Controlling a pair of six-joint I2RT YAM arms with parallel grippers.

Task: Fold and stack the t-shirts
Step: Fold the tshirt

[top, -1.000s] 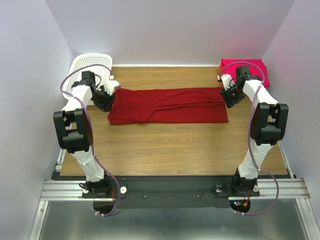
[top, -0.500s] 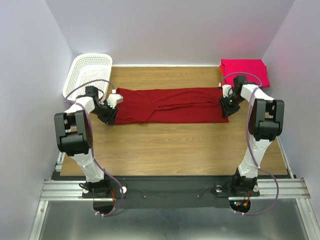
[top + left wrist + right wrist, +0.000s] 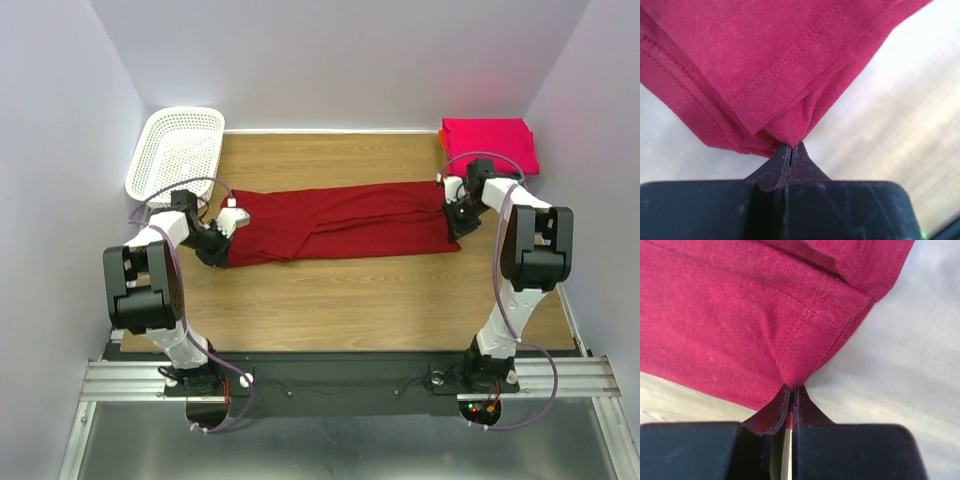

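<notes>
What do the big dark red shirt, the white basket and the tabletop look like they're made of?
The dark red shirt: soft matte knit cloth, probably cotton jersey; fine knit texture and stitched hems show close up. The white basket: seemingly moulded plastic, smooth, with open lattice walls. The table: wood or wood-look laminate, going by the grain lines; I cannot tell which.

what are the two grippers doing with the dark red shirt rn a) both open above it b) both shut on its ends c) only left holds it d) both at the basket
b: the wrist views show the left gripper and right gripper each closed on cloth of the dark red shirt, at its opposite ends.
</notes>
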